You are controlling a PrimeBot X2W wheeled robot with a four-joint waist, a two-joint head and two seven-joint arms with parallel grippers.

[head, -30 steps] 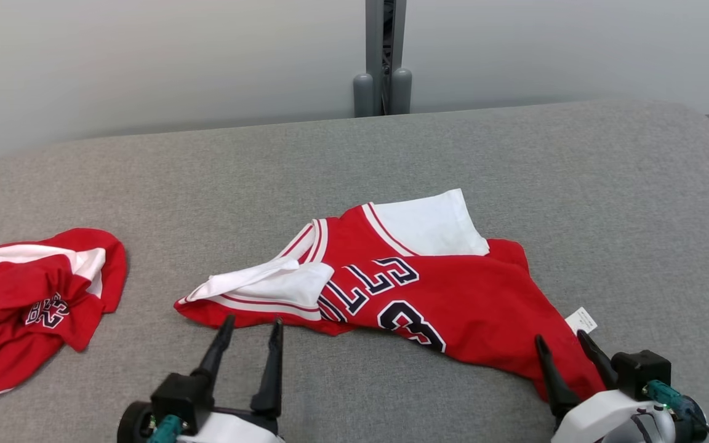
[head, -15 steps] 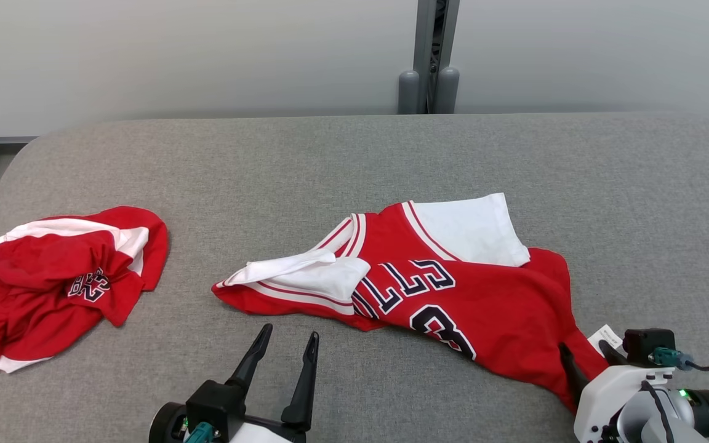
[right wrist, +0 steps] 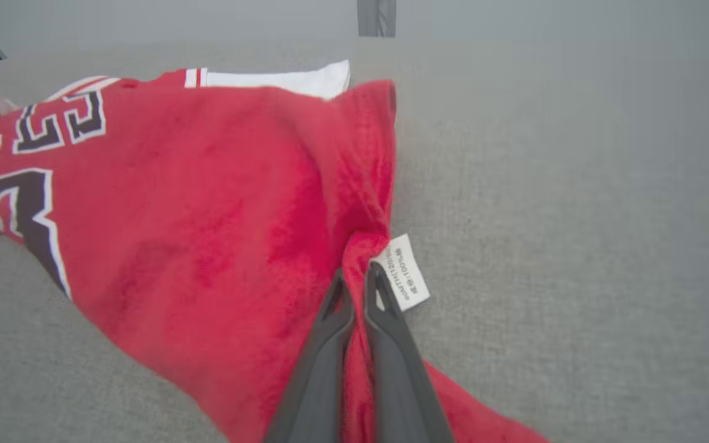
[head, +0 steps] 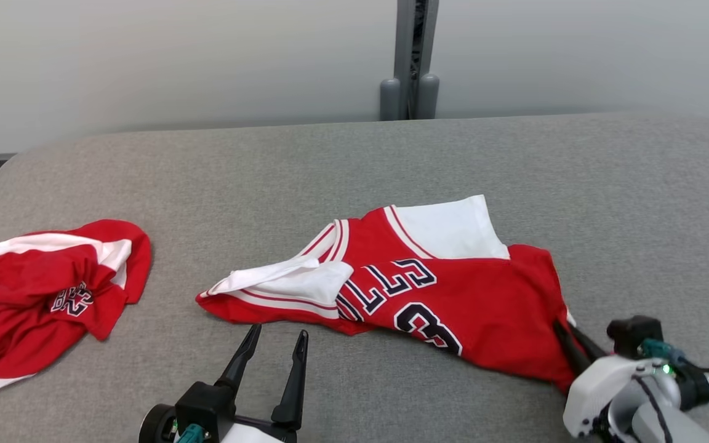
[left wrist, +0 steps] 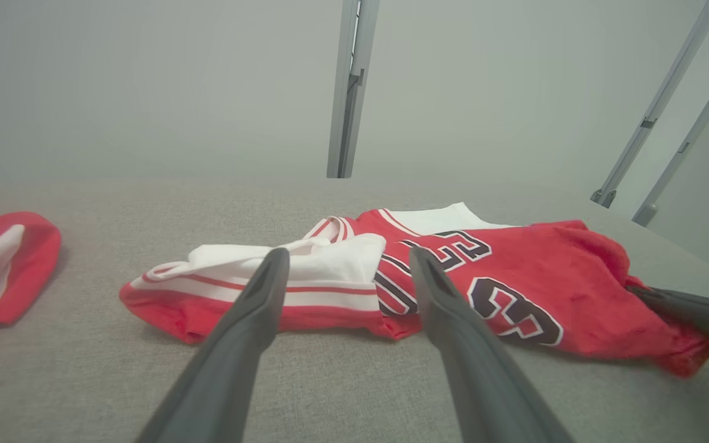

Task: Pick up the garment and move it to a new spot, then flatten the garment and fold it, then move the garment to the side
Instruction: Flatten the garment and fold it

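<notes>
A red-and-white jersey [head: 453,289] is seen spread, wrinkled, near the middle of a grey tabletop [head: 330,166], with its dark lettering turned up. The corner of its hem nearest the robot's right is pinched by the right end effector [head: 567,333], whose fingers are pressed together on the red cloth just beside a white label [right wrist: 405,271]. The left end effector [head: 279,330] is held with its fingers spread apart, just short of the jersey's near edge by the folded white part and clear of the cloth. A second garment [head: 40,295], also red and white, is seen crumpled at the tabletop's left side, well apart from the jersey. A grey post [head: 408,61] is seen behind the tabletop.
</notes>
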